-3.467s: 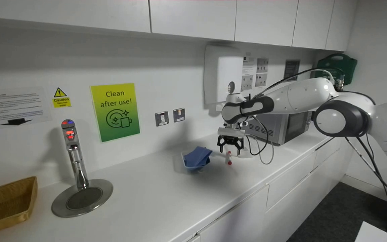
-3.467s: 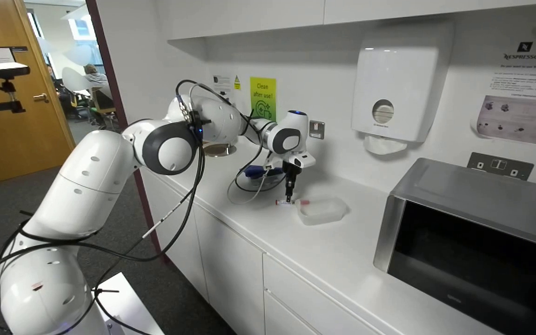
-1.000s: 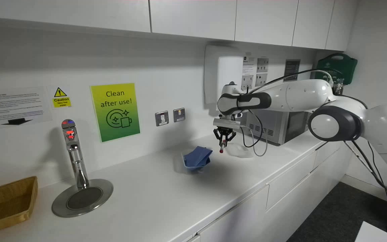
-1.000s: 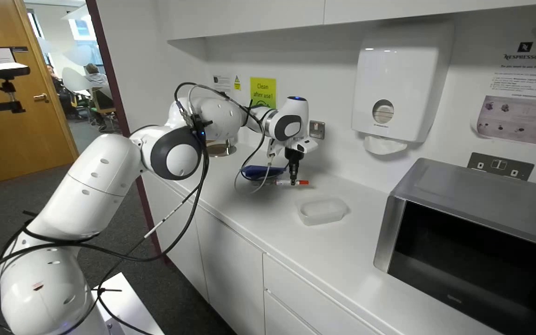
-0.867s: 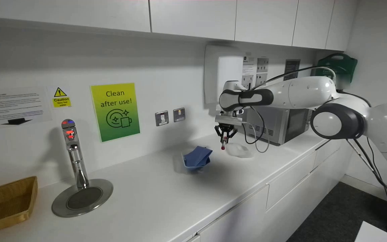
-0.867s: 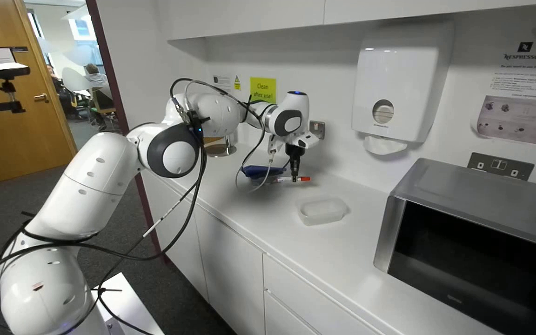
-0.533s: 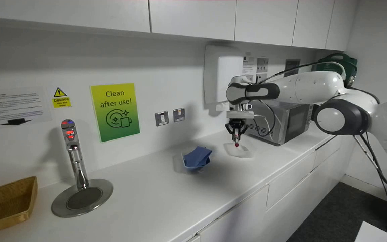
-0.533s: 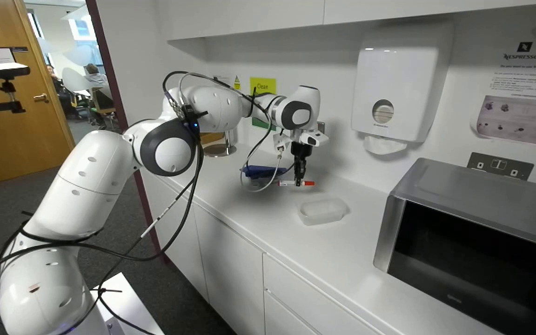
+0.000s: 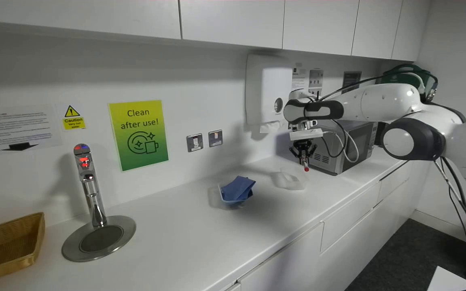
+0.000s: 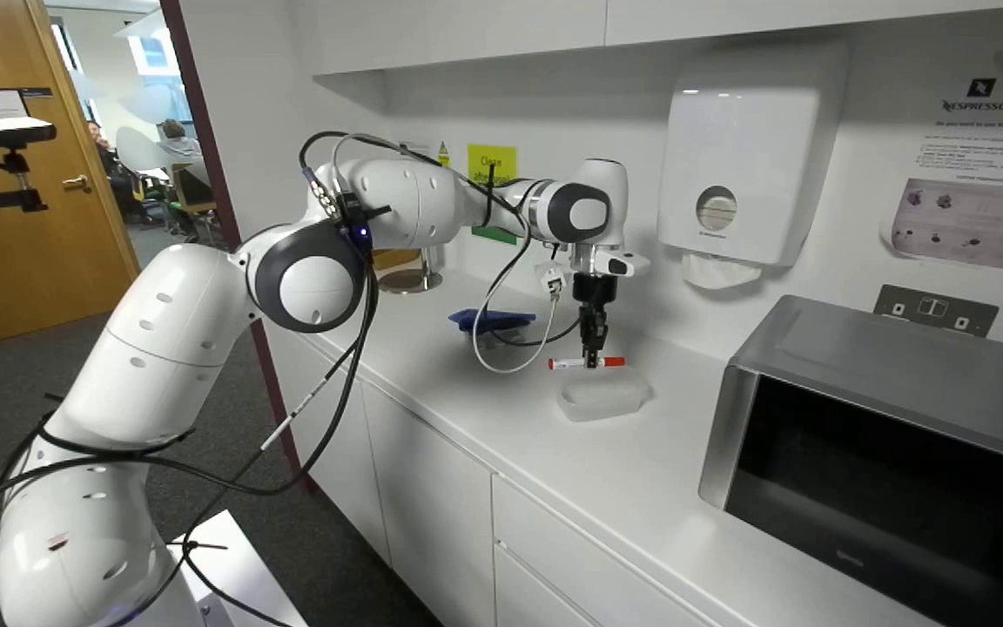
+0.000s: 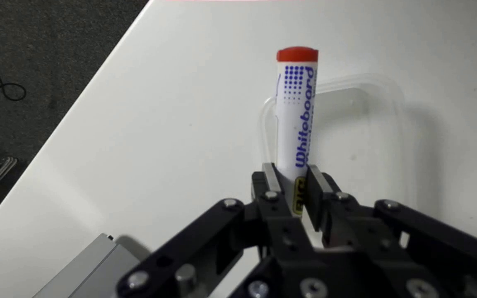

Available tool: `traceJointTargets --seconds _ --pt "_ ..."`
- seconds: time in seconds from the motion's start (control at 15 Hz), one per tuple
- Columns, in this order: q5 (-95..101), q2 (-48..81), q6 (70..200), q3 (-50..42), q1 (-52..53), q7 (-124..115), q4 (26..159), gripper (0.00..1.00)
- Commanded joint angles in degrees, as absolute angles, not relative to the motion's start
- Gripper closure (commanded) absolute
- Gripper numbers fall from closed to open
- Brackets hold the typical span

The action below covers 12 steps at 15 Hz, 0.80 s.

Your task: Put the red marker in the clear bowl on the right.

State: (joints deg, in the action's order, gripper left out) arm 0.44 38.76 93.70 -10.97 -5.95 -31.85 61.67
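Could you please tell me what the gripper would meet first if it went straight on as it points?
Most likely the clear bowl: in an exterior view the gripper, holding the marker, points down toward it, though depth leaves the exact spot unclear.

Red and white marker [image 11: 295, 129], blue-dotted

My arm [image 10: 314, 292] has glossy white shells, dark-grey joint bands [image 10: 262, 274], black cables [image 10: 368, 313] and a pale cable [image 10: 501, 372]. My black gripper [image 11: 291, 180] carries silver screws [image 11: 271, 195]; finger pads [image 11: 271, 177] appear grey-edged, though blurred.
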Motion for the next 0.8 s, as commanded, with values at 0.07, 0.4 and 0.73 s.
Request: traceJointTargets --seconds 0.07,0.4,0.73 --pt "2.34 40.2 95.21 -11.84 -6.66 -29.78 59.23 0.95" --pt "1.64 43.33 97.51 -10.6 -6.52 -26.1 56.87 0.95" --pt "1.64 45.74 97.39 -9.52 -6.1 -21.76 55.05 0.95"
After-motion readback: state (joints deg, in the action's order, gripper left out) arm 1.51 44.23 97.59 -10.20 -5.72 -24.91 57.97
